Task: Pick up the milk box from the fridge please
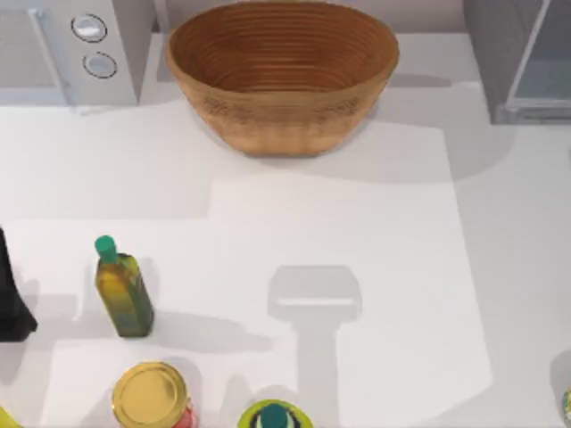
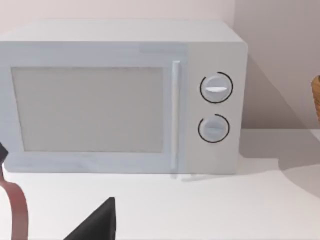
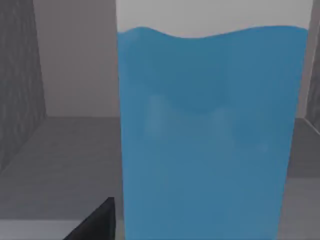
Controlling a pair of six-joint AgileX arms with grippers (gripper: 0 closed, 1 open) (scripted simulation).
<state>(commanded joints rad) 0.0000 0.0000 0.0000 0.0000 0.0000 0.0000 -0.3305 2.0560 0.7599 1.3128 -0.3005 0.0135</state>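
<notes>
Our right wrist view looks into the plain grey box-like fridge [image 3: 55,160], where the blue-and-white rectangular milk box [image 3: 205,135] stands upright on the grey floor, close ahead of the camera. A dark claw finger [image 3: 97,222] shows beside the carton; we cannot tell how far the right claw is open or whether it holds anything. In the top view the fridge [image 1: 522,58] sits at two o'clock on the white counter [image 1: 357,267], the woven brown basket [image 1: 281,71] at twelve. Our left arm [image 1: 11,299] rests at nine o'clock, facing the pale two-knob microwave [image 2: 125,95]; its claw state is also unclear.
</notes>
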